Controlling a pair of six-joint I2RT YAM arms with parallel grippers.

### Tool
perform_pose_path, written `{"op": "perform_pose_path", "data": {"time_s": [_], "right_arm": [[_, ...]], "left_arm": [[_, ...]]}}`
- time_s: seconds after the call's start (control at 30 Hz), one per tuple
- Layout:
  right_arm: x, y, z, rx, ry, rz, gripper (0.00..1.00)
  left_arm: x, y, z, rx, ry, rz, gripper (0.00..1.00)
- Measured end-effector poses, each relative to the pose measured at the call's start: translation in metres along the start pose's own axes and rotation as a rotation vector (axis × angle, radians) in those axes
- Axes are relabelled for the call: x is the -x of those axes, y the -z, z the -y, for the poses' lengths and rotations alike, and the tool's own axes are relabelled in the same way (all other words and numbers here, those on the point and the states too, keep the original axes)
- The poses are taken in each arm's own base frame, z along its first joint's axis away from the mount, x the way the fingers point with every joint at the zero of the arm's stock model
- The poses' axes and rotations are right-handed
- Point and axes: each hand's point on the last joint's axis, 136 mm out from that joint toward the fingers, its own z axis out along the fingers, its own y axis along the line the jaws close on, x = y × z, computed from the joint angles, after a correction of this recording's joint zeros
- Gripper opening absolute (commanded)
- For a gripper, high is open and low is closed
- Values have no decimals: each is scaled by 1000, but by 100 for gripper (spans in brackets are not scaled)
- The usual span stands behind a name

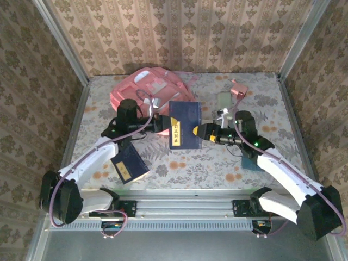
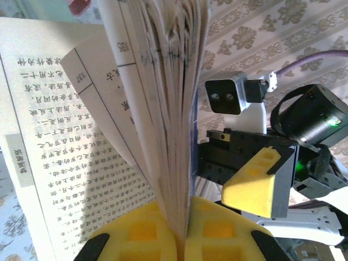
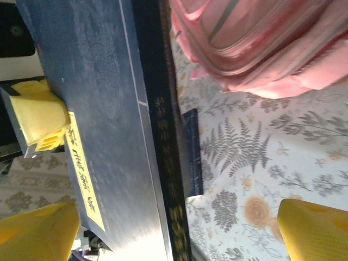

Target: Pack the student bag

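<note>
The student bag [image 1: 148, 87], pink with lighter trim, lies at the back of the table; its pink fabric [image 3: 261, 43] also shows in the right wrist view. A dark blue book [image 1: 184, 126] with a yellow label hangs above the table in front of the bag. My left gripper [image 1: 161, 123] is shut on the book's left edge, and its yellow pads [image 2: 136, 234] pinch the fanned printed pages [image 2: 157, 98]. My right gripper [image 1: 200, 131] stands open at the book's right edge. Its fingers [image 3: 38, 231] straddle the blue cover [image 3: 103, 109] without pressing it.
A second blue book [image 1: 129, 166] lies on the floral cloth beside the left arm. A small pink box [image 1: 238, 88] and a grey-green item [image 1: 224, 99] sit at the back right. Something teal [image 1: 250, 162] lies under the right arm. Patterned walls enclose the table.
</note>
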Motion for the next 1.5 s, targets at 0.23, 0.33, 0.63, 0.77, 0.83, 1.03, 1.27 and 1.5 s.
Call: {"op": "perform_pose_path", "data": {"time_s": [0.23, 0.33, 0.63, 0.77, 0.83, 1.03, 1.27, 1.5], "right_arm": [[9, -22, -11, 83, -37, -5, 48], [13, -23, -18, 115, -42, 4, 7], [13, -13, -32, 134, -20, 25, 0], [13, -5, -41, 156, 4, 34, 0], [11, -3, -43, 167, 10, 31, 0], [4, -4, -36, 162, -21, 16, 0], [6, -4, -44, 197, -37, 17, 0], [8, -7, -52, 252, -66, 3, 0]], "left_arm": [[-9, -8, 4, -35, 7, -20, 0], [-12, -10, 3, -32, 8, -25, 6], [-6, 10, -40, 65, 75, 26, 69], [-9, 17, -55, 52, 133, 31, 73], [-13, 12, -47, 11, 128, 7, 73], [-25, 1, -16, -98, 61, -57, 73], [-28, 2, -18, -79, 38, -67, 73], [-37, -5, -16, -62, 22, -104, 73]]}}
